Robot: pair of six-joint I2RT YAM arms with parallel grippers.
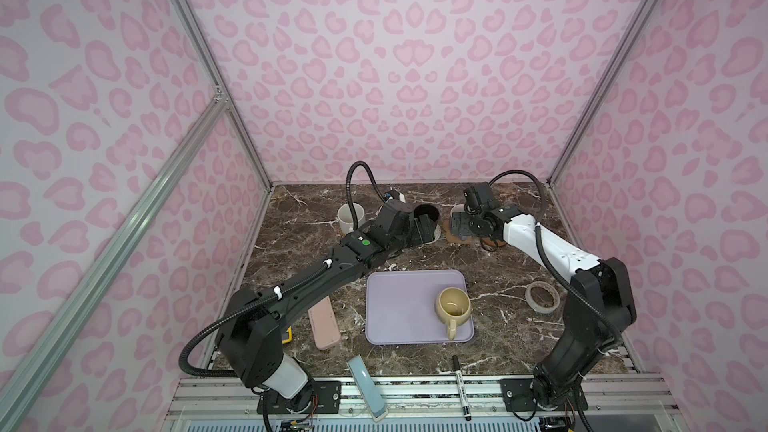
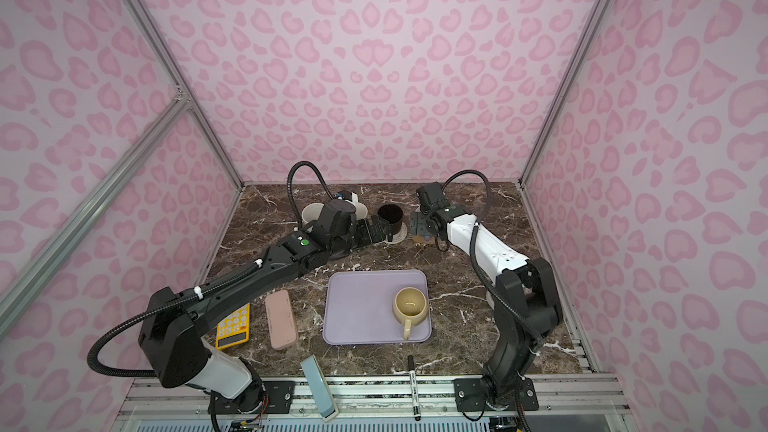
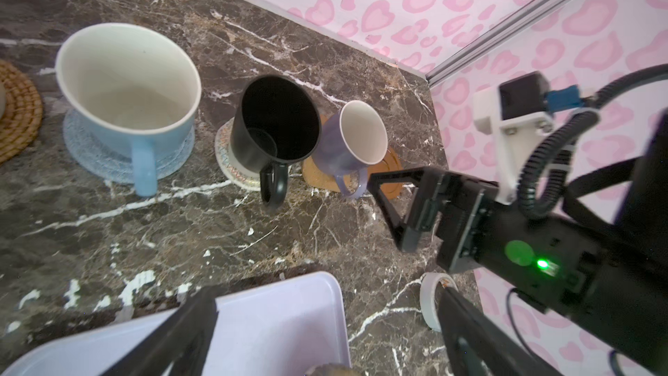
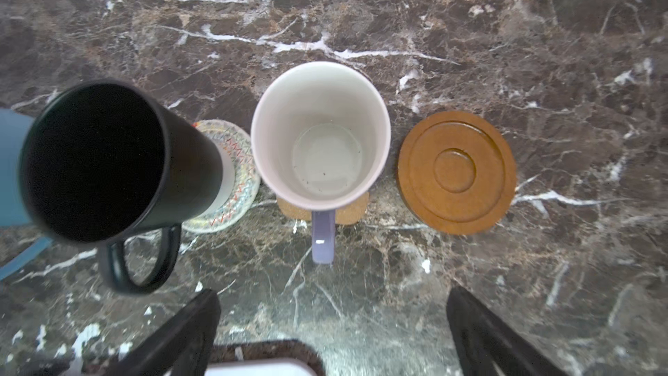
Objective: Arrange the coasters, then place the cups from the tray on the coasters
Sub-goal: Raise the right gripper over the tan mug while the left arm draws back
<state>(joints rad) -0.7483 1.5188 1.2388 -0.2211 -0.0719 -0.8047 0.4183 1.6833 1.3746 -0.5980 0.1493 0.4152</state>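
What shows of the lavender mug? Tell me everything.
The lavender mug looks like glazed ceramic, lavender outside, white inside, empty but for tiny dark specks. It stands upright on a tan cork-like coaster, handle toward the tray, between the black mug and the bare brown disc coaster.

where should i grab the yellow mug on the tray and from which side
Probably the handle. The yellow mug stands upright on the right part of the tray, its handle pointing at the near edge with nothing beside it. Come from above, jaws straddling the loop; the body bulges and looks too wide for a sure pinch.
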